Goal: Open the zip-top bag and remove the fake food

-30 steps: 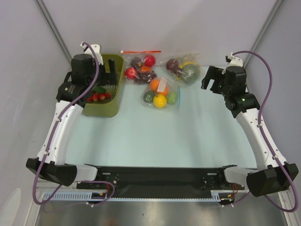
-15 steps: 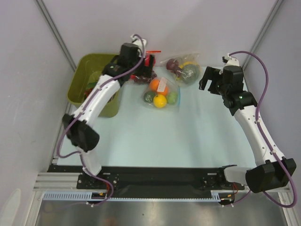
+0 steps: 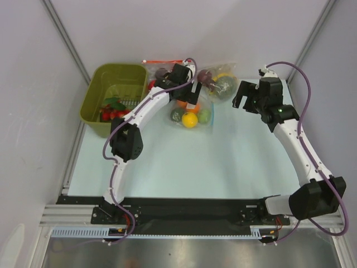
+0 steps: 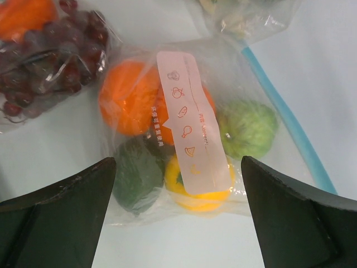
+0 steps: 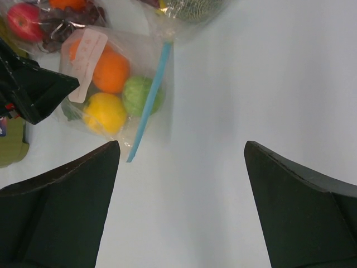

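With left gripper point(image 4: 177, 167), right gripper point(image 5: 181, 148) both spread empty: could pinch fake food point(image 4: 128, 97) through zip-top bag point(image 4: 234, 84), missing blue zip strip point(image 4: 290, 123), or snag neighbouring grape bag point(image 4: 50, 61).

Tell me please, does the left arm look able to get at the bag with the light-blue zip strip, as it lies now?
Probably yes. The left gripper hangs over the zip-top bag with its jaws wide open, and the bag shows between them in the wrist view. Nothing lies on top of the bag.
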Motion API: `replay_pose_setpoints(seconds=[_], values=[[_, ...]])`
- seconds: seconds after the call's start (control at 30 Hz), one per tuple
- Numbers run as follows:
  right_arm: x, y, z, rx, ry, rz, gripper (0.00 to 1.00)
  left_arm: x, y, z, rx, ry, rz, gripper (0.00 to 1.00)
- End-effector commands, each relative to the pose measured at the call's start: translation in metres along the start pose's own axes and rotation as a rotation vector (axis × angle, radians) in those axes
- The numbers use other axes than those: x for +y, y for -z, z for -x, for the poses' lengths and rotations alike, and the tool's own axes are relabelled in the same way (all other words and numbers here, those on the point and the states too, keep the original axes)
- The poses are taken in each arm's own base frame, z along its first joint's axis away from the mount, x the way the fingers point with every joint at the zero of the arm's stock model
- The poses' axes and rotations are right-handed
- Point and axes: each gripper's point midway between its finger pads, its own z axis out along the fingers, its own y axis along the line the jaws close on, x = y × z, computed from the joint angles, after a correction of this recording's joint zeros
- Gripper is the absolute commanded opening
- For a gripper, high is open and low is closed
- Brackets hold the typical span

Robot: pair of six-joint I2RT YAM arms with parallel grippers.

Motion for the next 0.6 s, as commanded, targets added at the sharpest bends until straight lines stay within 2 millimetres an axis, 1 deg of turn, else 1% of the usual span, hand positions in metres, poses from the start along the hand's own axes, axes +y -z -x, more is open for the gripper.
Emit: replay_pose_setpoints(seconds=[0.0, 0.07, 0.23, 0.3, 0.33, 0.37, 0.4, 0.43, 0.47, 0.53, 0.57], values=[[0.009, -0.004, 0.013, -0.002, -0.015, 0.027, 1.0, -0.005, -0.002, 0.007, -0.015, 0.023, -0.035, 1.0], [0.011, -0.01, 0.013, 0.008, -0.013, 0.03, 1.0, -0.006, -0.013, -0.006, 0.016, 0.019, -0.041, 1.0], [0.014, -0.021, 0.012, 0.031, -0.012, 0.036, 1.0, -0.008, -0.031, -0.029, 0.072, 0.025, -0.059, 0.99], [0.02, -0.023, 0.009, 0.047, -0.02, 0.067, 1.0, -0.01, -0.037, -0.038, 0.094, 0.022, -0.076, 0.86], [0.021, -0.024, 0.008, 0.05, -0.023, 0.071, 1.0, -0.01, -0.039, -0.041, 0.099, 0.019, -0.081, 0.77], [0.021, -0.025, 0.007, 0.056, -0.029, 0.075, 1.0, -0.011, -0.041, -0.046, 0.109, 0.015, -0.087, 0.57], [0.022, -0.026, 0.006, 0.057, -0.032, 0.08, 0.99, -0.011, -0.043, -0.049, 0.115, 0.013, -0.09, 0.47], [0.024, -0.027, 0.002, 0.07, -0.034, 0.091, 1.0, -0.014, -0.044, -0.052, 0.123, 0.009, -0.104, 0.39], [0.024, -0.027, 0.0, 0.075, -0.036, 0.095, 1.0, -0.014, -0.045, -0.057, 0.131, 0.005, -0.11, 0.25], [0.026, -0.031, -0.011, 0.1, -0.046, 0.115, 1.0, -0.017, -0.043, -0.06, 0.134, -0.007, -0.137, 0.14], [0.026, -0.033, -0.016, 0.109, -0.051, 0.119, 1.0, -0.018, -0.045, -0.068, 0.147, -0.01, -0.15, 0.04]])
